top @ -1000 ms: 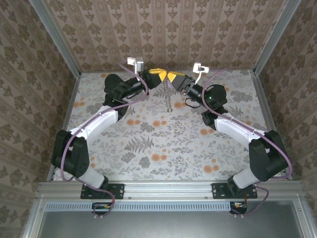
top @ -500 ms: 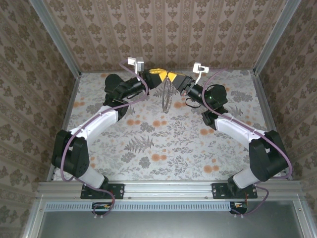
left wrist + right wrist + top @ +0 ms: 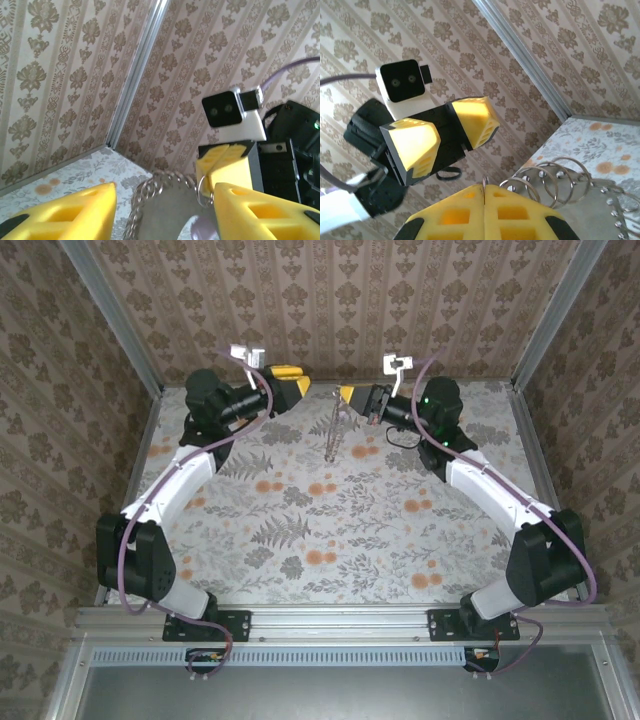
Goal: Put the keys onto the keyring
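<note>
**Right gripper held the keyring, left gripper open beside it**

From above, your two arms reached toward the far edge of the floral-printed table point(image 3: 330, 530), their yellow-fingered tips facing each other near the patterned back wall point(image 3: 330, 300). Your right gripper point(image 3: 344, 395) was pinched closed on the top of the keyring point(image 3: 333, 432), a flat grey metal plate with small metal rings along its edge. It hung down from the fingers, seen nearly edge-on, toward the table; whether its lower end touched the surface could not be told. Your left gripper point(image 3: 303, 382) sat just beside the keyring, apart from it, with its jaws spread and nothing between them. In the left wrist view, a small pale lilac shape point(image 3: 197, 231) showed just below the pinched keyring, too blurred to identify.
</note>
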You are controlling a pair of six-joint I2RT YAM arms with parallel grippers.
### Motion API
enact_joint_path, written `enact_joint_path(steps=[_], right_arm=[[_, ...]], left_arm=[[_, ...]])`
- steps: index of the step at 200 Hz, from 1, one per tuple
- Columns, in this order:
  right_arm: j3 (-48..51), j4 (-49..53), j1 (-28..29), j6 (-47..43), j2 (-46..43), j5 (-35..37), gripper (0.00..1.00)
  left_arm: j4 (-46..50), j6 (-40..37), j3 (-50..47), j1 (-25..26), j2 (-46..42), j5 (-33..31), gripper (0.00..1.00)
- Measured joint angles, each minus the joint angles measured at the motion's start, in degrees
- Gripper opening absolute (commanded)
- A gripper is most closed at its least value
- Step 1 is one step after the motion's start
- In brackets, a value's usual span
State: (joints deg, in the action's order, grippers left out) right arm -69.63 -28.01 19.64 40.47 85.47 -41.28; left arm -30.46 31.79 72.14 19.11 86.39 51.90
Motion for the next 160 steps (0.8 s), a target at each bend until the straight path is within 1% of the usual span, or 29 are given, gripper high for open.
enact_joint_path(steps=[14,45,62,78,90,99,127,160], right_arm=[[-3.4,4.5,-0.7,-3.2,0.2,-2.3,0.00],[-10.3,13.7,-2.2,-10.4,1.9,-7.6,0.00],[-13.2,18.1,-3.1,-13.7,3.5,-10.5,0.00],[-15.5,21.7,-3.8,-16.4,5.2,-13.2,0.00],[-16.7,24.5,-4.2,-17.9,6.3,-15.1,0.00],[-17.5,26.2,-4.4,-18.9,7.0,-16.3,0.00],[-18.8,29.6,-4.5,-20.9,8.4,-19.0,0.00],[-18.9,31.3,-4.5,-21.2,8.9,-20.5,0.00]], left_arm=[[7.3,-4.3,4.0,0.0,0.0,1.7,0.60],[22.6,-13.6,11.8,0.0,0.0,5.3,0.61],[29.5,-17.5,15.4,-0.1,0.5,7.6,0.56],[35.0,-20.5,19.8,-0.1,2.4,10.5,0.48],[38.7,-22.4,22.9,-0.1,4.2,12.6,0.44],[41.2,-23.7,24.8,-0.1,5.6,14.1,0.42],[47.4,-26.3,28.5,-0.1,9.4,17.7,0.41],[50.9,-27.3,29.7,-0.1,12.0,20.5,0.40]])
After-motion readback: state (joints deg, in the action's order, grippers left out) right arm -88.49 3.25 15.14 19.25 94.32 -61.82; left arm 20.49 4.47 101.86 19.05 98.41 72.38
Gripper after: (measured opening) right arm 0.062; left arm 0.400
